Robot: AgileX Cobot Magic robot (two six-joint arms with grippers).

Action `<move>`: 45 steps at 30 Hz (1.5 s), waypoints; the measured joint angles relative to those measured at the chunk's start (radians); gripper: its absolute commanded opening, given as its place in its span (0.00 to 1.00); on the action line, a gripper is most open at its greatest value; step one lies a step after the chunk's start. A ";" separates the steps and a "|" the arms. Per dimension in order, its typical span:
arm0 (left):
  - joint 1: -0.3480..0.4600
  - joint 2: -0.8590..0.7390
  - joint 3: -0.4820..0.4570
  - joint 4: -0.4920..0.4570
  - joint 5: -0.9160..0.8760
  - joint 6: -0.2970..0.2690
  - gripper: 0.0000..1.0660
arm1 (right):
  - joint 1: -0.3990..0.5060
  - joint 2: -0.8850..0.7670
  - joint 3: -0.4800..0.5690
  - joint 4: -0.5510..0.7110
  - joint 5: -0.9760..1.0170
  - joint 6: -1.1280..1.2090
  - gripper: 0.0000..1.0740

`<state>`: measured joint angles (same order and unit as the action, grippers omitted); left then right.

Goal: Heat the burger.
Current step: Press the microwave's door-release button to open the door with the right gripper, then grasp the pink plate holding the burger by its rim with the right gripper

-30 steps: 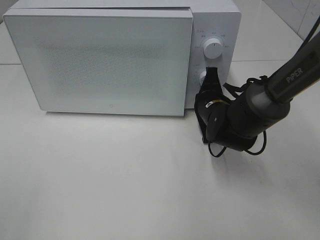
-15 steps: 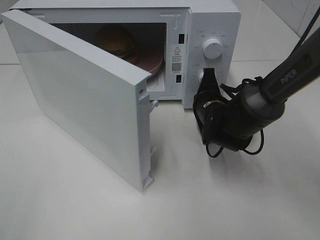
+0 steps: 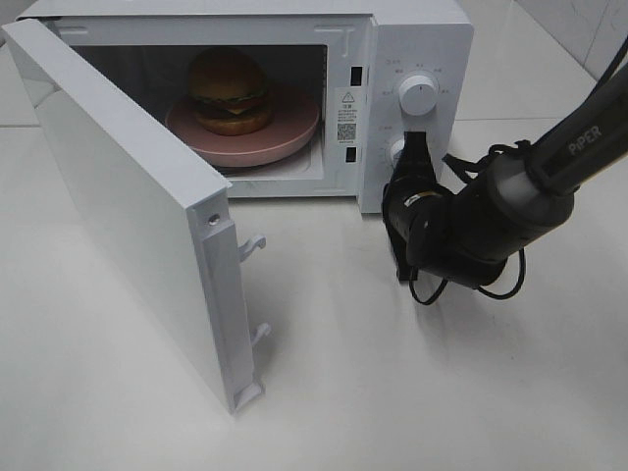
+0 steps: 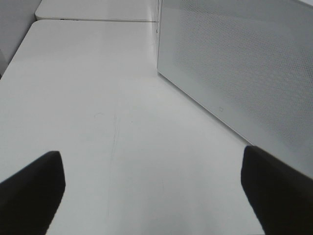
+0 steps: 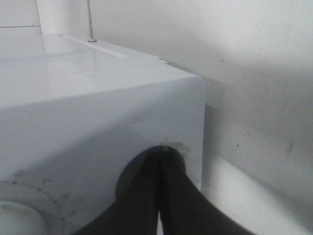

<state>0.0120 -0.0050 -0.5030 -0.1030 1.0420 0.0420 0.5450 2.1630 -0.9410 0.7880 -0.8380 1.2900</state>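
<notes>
The burger [image 3: 230,90] sits on a round pink plate [image 3: 294,132] inside the white microwave [image 3: 422,39]. The microwave's door [image 3: 128,206] stands swung wide open to the left. My right gripper [image 3: 414,145] is shut, and its closed tips touch the lower knob [image 3: 397,149] on the control panel. The right wrist view shows the same shut tips [image 5: 163,156] pressed against the panel's lower knob. In the left wrist view my left gripper [image 4: 151,159] is open with nothing between its fingers [image 4: 32,191], well above the table beside the door's outer face [image 4: 244,73].
An upper knob [image 3: 418,95] sits above the lower one. The open door juts out over the front left of the white table [image 3: 392,392]. My right arm [image 3: 510,206] and its cables lie to the right of the microwave. A wall [image 5: 254,73] stands behind it.
The microwave door went from shut to wide open, swinging left and uncovering the burger on its plate. My right gripper stayed at the lower knob.
</notes>
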 measured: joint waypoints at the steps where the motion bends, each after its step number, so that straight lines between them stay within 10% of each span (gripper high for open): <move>1: 0.000 0.000 0.000 0.000 0.000 0.000 0.84 | -0.006 -0.009 0.003 -0.014 0.019 0.010 0.00; 45: 0.000 0.000 0.000 0.000 0.000 0.000 0.84 | -0.022 -0.403 0.290 -0.195 0.452 -0.275 0.01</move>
<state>0.0120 -0.0050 -0.5030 -0.1030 1.0420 0.0420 0.5230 1.7600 -0.6510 0.5930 -0.3860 1.0150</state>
